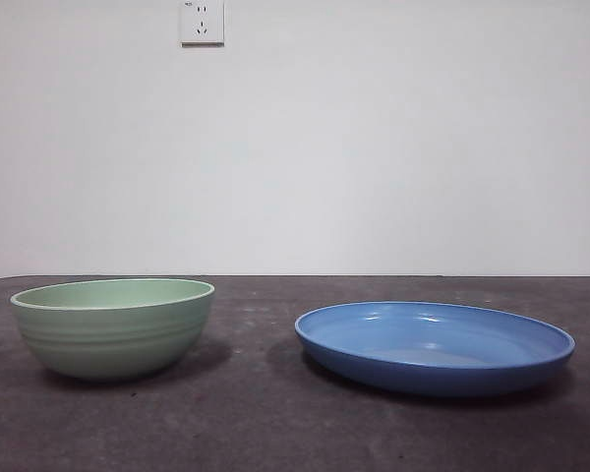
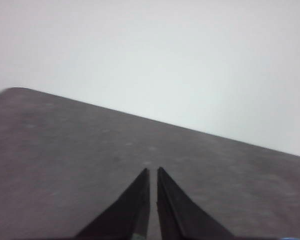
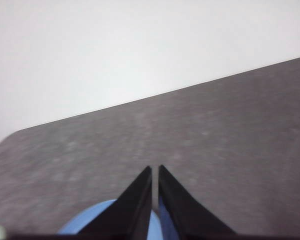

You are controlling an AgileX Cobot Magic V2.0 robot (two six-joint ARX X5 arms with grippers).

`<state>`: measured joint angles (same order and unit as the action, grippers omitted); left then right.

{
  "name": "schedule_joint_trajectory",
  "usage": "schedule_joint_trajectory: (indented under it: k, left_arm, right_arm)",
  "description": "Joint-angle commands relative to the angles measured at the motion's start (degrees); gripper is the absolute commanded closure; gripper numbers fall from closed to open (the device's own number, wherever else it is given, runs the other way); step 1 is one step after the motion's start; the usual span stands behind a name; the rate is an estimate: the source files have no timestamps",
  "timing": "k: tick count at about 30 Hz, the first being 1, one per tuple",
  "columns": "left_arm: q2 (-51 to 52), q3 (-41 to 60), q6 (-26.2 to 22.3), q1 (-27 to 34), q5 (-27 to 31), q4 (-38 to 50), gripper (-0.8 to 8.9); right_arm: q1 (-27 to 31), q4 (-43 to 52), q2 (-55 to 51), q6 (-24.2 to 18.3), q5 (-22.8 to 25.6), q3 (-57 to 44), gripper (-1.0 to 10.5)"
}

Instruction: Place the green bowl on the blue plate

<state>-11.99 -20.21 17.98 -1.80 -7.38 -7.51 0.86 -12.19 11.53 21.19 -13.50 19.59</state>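
The green bowl (image 1: 113, 325) stands upright on the dark counter (image 1: 256, 413) toward the left of the front view, its mouth open upward and nothing inside that can be seen. To its right, well apart with a strip of bare counter between them, lies the blue plate (image 1: 435, 346), flat and empty. Neither arm shows in the front view.

The left pincer (image 2: 153, 172) has its two black jaws drawn together with only a thin slit between them, gripping nothing; ahead of it there is bare counter and the white wall, and only a sliver of the bowl's rim shows at the bottom edge of its wrist view. The right pincer (image 3: 155, 171) is likewise clenched and empty, and the blue plate (image 3: 90, 220) shows just under and behind its jaws.

So the relation that matters: the right pincer is held high, with the plate, the destination, lower and ahead of it, while the bowl sits off to the plate's side. Judging by the layout, the left arm is probably nearer the bowl, though its camera barely shows the bowl. Whichever arm goes must first part its jaws, then take the bowl by its rim.
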Motion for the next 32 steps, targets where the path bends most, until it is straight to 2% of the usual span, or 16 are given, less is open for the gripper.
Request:
schedule_joint_trajectory:
  k: [1,7,13,17,19,23,28,32]
  left_arm:
    - [-4.8,-5.4,3.0,-0.2,-4.5,0.7,7.89]
    - [-15.6,-16.4,6.2,-0.3,-19.3,0.6,7.89]
    - [-23.3,-23.5,12.4,-1.6,-28.3,0.6,7.89]
    - [-28.1,-26.1,12.6,-3.4,-36.8,-0.5,7.89]
    - [-29.9,-26.2,11.1,-4.8,-40.2,-2.0,7.89]
    - [-31.4,-26.2,6.7,-6.9,-41.2,-8.2,7.89]
    - [-31.5,-26.2,6.7,-7.3,-41.2,-14.2,7.89]
    - [-31.4,-26.2,6.7,-7.3,-41.1,-13.3,7.89]
  right_arm:
    - [0.0,-2.9,4.0,0.8,-3.2,5.7,9.3]
    - [-0.9,-11.7,12.3,0.4,-9.4,16.9,9.3]
    - [-6.6,-15.9,17.6,-2.5,-12.1,24.2,9.3]
    - [-12.6,-20.4,21.1,-5.8,-12.2,27.9,9.3]
    - [-15.5,-22.3,22.9,-7.1,-12.7,28.8,9.3]
    - [-19.3,-23.2,24.3,-6.9,-14.2,28.8,9.3]
    - [-20.7,-22.9,24.3,-6.6,-17.8,28.8,9.3]
    - [-20.7,-21.6,24.3,-6.6,-18.0,28.8,9.3]
